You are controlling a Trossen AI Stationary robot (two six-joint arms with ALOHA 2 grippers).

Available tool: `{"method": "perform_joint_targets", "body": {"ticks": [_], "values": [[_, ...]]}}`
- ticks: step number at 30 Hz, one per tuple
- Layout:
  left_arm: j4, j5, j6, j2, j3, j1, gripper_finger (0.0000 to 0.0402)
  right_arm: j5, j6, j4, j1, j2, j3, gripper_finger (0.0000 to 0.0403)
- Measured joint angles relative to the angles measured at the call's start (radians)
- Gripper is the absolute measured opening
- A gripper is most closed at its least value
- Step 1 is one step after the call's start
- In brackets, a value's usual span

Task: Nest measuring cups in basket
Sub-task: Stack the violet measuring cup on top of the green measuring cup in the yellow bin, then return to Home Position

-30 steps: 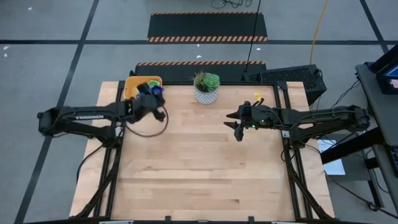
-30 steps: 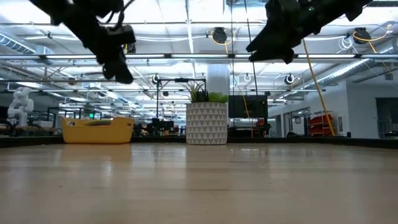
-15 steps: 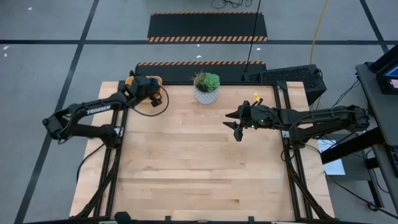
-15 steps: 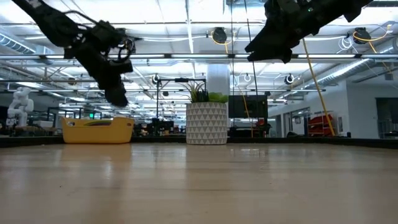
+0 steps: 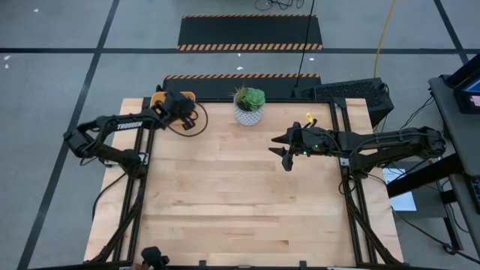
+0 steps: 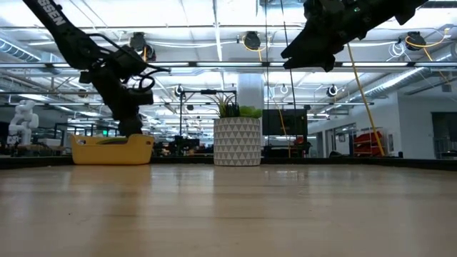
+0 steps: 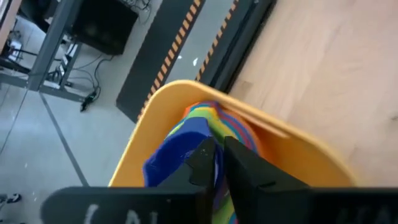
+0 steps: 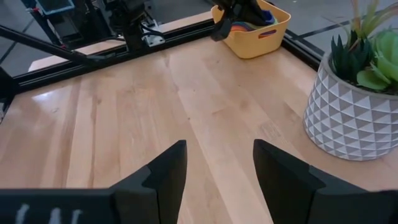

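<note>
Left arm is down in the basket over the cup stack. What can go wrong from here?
1. The left gripper has its fingers nearly shut around the dark blue cup; if the cup sticks as the arm lifts, it may come back out of the stack.
2. The basket sits at the table's far corner, so a nudge might push it off.
3. The right gripper hovers open, well away from the basket: little risk.

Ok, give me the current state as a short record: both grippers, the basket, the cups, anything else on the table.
left gripper: down in the yellow-orange plastic basket at the table's far left corner, fingers nearly together over the cups
cups: stack of coloured plastic measuring cups inside the basket, dark blue one nearest the fingers; whether it is gripped cannot be told
right gripper: open, empty, raised above the table's right half
other: white patterned pot with green plant at the far edge, centre
</note>
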Motion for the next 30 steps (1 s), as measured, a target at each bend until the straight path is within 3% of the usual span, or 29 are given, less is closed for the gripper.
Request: {"method": "perform_joint_targets", "body": {"ticks": [8, 16, 23, 30], "values": [[0.033, 0.0, -0.013, 0.0, 0.0, 0.02, 0.0114, 0.0, 0.0, 0.0, 0.0, 0.0, 0.0, 0.0178], [0.019, -0.036, -0.168, -0.077, 0.013, -0.078, 0.0132, 0.001, -0.003, 0.001, 0.0, 0.0, 0.0, 0.0178], [-0.087, 0.035, -0.406, -0.314, 0.0, -0.283, 0.0097, -0.025, -0.109, 0.035, 0.025, 0.011, -0.001, 0.0156], [-0.005, 0.055, -0.475, -0.527, -0.14, -0.557, 0.0016, -0.024, -0.196, 0.206, 0.06, 0.011, -0.082, 0.0038]]}}
